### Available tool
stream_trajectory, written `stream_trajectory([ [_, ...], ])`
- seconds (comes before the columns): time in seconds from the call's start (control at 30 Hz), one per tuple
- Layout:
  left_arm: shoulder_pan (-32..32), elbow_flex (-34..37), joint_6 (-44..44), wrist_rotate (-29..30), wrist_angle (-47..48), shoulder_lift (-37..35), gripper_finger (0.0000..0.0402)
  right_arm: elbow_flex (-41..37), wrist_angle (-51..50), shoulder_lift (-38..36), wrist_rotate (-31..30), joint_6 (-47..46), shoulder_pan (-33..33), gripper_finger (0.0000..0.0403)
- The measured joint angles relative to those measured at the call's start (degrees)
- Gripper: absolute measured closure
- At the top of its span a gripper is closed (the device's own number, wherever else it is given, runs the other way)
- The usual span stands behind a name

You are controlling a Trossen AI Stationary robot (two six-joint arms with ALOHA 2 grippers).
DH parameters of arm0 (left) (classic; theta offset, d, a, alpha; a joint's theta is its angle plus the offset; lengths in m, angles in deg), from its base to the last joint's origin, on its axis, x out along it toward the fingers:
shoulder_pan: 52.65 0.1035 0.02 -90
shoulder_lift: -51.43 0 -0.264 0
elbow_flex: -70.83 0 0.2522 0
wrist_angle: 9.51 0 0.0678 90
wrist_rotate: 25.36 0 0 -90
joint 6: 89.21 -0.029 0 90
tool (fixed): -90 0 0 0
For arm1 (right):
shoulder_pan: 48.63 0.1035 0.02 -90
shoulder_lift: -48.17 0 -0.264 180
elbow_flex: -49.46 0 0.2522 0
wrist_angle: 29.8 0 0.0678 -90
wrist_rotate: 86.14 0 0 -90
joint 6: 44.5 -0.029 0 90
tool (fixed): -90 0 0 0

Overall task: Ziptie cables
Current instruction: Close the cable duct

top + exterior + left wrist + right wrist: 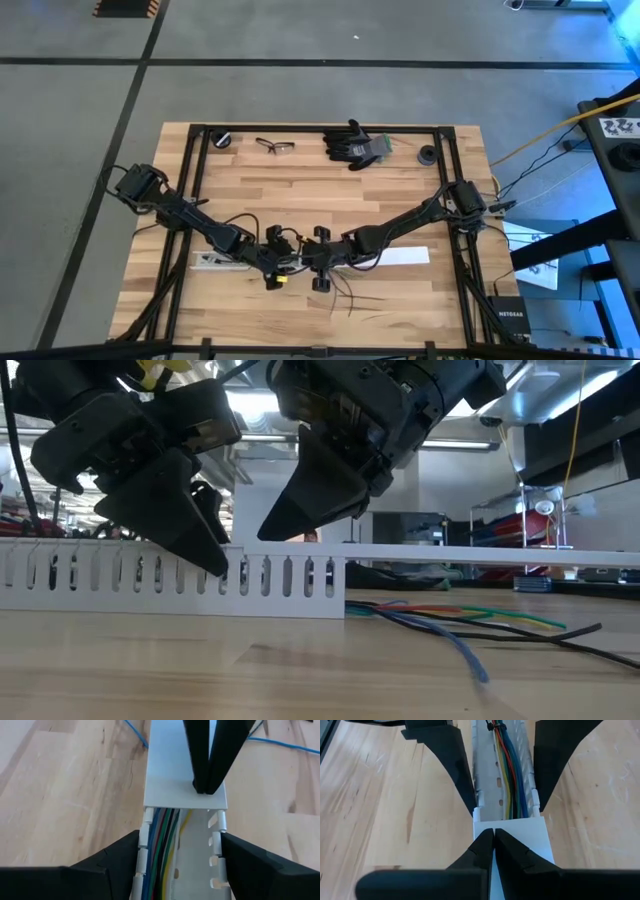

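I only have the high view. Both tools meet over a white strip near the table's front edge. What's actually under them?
Observer: The left wrist view shows a slotted white duct, uncovered at this end, with the cables lying along one side inside it.
Operator: Is the right tool gripping something?
Observer: No. The right tool is shut, with its tips at the end edge of a flat white cover that lies over the duct.
Operator: And the left tool?
Observer: The left tool is open, with one finger on each side of the duct.
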Motion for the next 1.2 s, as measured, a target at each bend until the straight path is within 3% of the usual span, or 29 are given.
stream_trajectory([
  [0.53,4.59,-0.11,0.99,-8.99,-1.98,1.25,0.0162,-0.11,-0.21,0.00,-1.90,1.58,-0.02,0.0398],
  [1.0,4.87,-0.20,-4.47,-9.66,-0.35,0.04,0.0162,-0.04,0.68,0.02,-2.65,2.83,-0.02,0.0398],
  [1.2,5.37,-0.26,-3.82,-10.48,0.60,0.00,0.0133,-0.04,0.73,0.02,-2.82,2.92,-0.04,0.0398],
])
